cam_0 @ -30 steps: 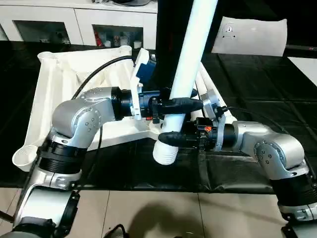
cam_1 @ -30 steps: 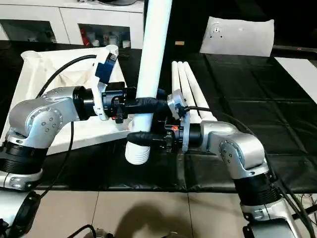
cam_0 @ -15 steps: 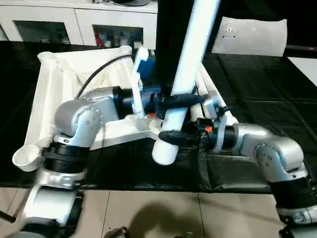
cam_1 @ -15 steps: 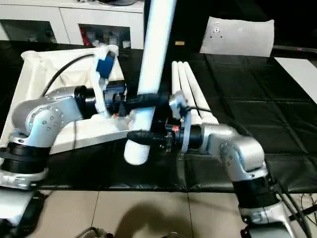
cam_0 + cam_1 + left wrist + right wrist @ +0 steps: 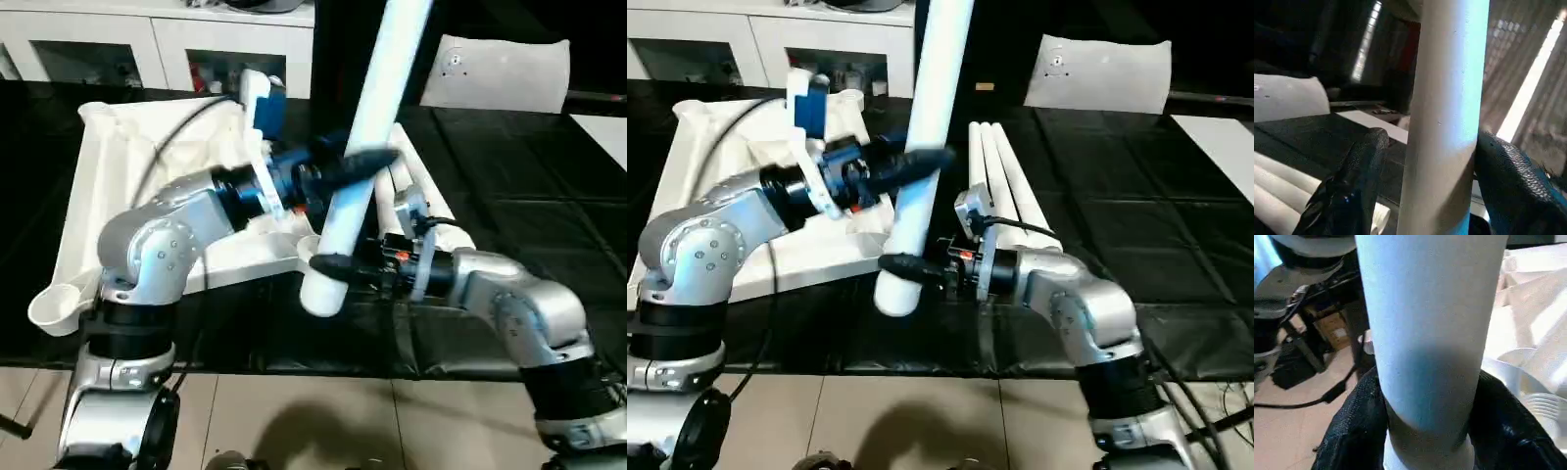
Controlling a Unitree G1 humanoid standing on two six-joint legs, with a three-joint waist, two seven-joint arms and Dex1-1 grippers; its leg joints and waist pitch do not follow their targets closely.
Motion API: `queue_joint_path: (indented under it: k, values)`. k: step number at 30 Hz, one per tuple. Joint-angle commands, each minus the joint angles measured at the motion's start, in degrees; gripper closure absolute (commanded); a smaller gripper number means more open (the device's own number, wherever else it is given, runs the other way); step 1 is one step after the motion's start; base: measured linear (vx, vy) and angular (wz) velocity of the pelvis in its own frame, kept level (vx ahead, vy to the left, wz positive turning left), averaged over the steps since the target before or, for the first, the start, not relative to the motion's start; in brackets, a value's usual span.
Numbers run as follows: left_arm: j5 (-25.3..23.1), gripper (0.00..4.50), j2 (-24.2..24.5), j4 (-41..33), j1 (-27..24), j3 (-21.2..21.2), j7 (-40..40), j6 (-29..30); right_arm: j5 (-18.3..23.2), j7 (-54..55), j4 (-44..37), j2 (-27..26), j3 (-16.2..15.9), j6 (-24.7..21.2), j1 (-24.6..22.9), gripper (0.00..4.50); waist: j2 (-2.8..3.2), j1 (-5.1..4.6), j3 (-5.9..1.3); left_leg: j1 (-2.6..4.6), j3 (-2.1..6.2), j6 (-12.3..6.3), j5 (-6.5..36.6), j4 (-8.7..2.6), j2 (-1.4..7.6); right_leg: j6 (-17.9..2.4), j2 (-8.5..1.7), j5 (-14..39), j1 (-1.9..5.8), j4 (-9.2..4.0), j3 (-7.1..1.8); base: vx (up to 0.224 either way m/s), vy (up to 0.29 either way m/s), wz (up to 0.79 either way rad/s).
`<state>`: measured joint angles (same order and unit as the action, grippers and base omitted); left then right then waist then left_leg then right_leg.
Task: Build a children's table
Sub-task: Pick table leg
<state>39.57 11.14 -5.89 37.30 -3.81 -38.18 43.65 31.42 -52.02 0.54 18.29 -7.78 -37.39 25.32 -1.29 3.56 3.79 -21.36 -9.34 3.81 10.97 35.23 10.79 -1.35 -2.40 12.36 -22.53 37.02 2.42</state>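
tube leg (image 5: 377,98): white | tabletop (image 5: 118,186): white, ribbed | forearms: silver | mat (image 5: 509,186): black

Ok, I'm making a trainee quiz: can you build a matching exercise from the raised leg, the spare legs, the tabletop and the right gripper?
1 raised leg
2 spare legs
3 tabletop
4 right gripper

a lying side by side
b underside up, on the robot's left
c shut on the leg's lower end
d steeply tilted, off the ground

Pairs: 1-d, 2-a, 3-b, 4-c
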Motion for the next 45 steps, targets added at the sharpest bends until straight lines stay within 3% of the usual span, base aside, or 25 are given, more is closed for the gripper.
queue_joint_path:
  k: [1, 5, 8, 16, 18, 25, 38, 39, 41, 43, 45]
  values:
    - [-0.19, 1.49, -0.19, -1.62, -0.36, -0.88, 1.94, -0.56, -0.36, 0.32, -0.83, -0.25, 0.77, 1.54, -0.04, 2.59, -0.04, 0.2, -4.41, 0.3, 0.25, -0.43, 3.25, -3.35, 1.85, -11.59, -4.55, 3.0, 3.77, -4.42, -2.76, 0.0, 0.0, 0.0]
    - [-1.43, 1.49, -0.63, -2.94, -1.28, 0.79, 3.33, -0.73, -1.01, 0.73, -0.6, -0.77, 0.37, 2.56, -0.14, 2.59, -0.04, 0.16, -4.34, 0.25, 0.24, -0.81, 3.25, -3.37, 1.83, -11.2, -4.5, 3.34, 3.67, -4.51, -2.77, 0.0, 0.0, 0.0]
    - [-2.19, 1.84, -1.14, -2.79, -1.2, 1.16, 4.5, -1.27, -1.45, 0.91, -0.26, -0.94, 0.21, 3.13, -0.03, 2.59, -0.05, 0.15, -4.32, 0.29, 0.2, -0.8, 3.46, -3.35, 1.76, -10.91, -4.43, 3.97, 3.64, -4.6, -2.78, 0.0, 0.0, 0.0]
    - [-3.95, 1.92, -0.46, -2.49, -0.95, 2.41, 3.96, -3.42, -2.46, 1.16, 0.37, -0.98, 0.0, 4.36, 0.31, 2.59, 0.17, 0.06, -4.35, 0.22, 0.25, -0.7, 3.43, -3.34, 1.72, -10.81, -4.43, 3.34, 3.65, -4.59, -2.8, 0.0, 0.0, 0.0]
    - [-3.25, 2.23, -0.57, -2.39, -1.04, 2.28, 3.92, -2.63, -2.63, 1.31, 0.52, -1.05, 0.06, 4.54, 0.41, 2.59, 0.16, 0.05, -4.35, 0.29, 0.27, -0.68, 3.54, -3.36, 1.77, -11.0, -4.39, 3.06, 3.59, -4.53, -2.76, 0.0, 0.0, 0.0]
    - [-2.36, 2.62, 0.61, -2.22, -2.68, 3.53, 0.72, -2.45, -3.58, 0.97, 0.94, -1.15, -0.1, 5.08, 0.48, 2.59, 0.18, -0.01, -4.29, 0.3, 0.27, -0.48, 4.18, -3.4, 1.73, -10.9, -4.43, 4.23, 3.57, -4.66, -2.78, 0.0, 0.0, 0.0]
    - [-0.63, 2.73, 0.43, -1.51, -3.74, 2.54, 0.03, -2.1, -5.74, 0.95, 0.6, -0.82, -1.27, 6.39, 0.0, 2.59, 0.25, -0.11, -4.27, 0.34, 0.26, -0.32, 4.48, -3.45, 1.78, -11.03, -4.37, 4.01, 3.52, -4.6, -2.8, 0.0, 0.0, 0.0]
    - [-0.54, 2.73, 0.64, -1.54, -3.27, 2.83, -0.54, -2.45, -5.11, 0.58, 0.86, -0.99, -1.09, 5.68, 0.25, 2.24, 0.04, -0.14, -4.26, 0.35, 0.22, -0.42, 4.64, -3.46, 1.78, -11.0, -4.4, 4.23, 3.54, -4.68, -2.83, 0.0, 0.0, 0.0]
    - [-0.58, 2.73, 0.77, -1.61, -3.16, 2.98, -0.74, -2.49, -5.11, 0.52, 0.91, -0.98, -1.12, 5.6, 0.29, 2.24, 0.16, -0.09, -4.29, 0.33, 0.24, -0.54, 4.22, -3.44, 1.79, -11.02, -4.43, 3.84, 3.55, -4.6, -2.84, 0.0, 0.0, 0.0]
    - [-0.66, 2.73, 0.94, -1.71, -3.04, 3.17, -0.98, -2.51, -5.22, 0.46, 0.97, -0.92, -1.24, 5.53, 0.32, 1.86, 0.1, -0.1, -4.25, 0.34, 0.22, -0.56, 4.39, -3.46, 1.79, -11.0, -4.42, 4.09, 3.51, -4.64, -2.82, 0.0, 0.0, 0.0]
    - [-0.68, 2.73, 1.27, -1.88, -2.57, 3.5, -1.68, -2.31, -6.01, 0.58, 1.34, -0.76, -1.69, 5.81, 0.48, 1.8, 0.08, -0.14, -4.22, 0.39, 0.24, -0.43, 4.73, -3.52, 1.83, -10.83, -4.41, 4.93, 3.46, -4.67, -2.8, 0.0, 0.0, 0.0]
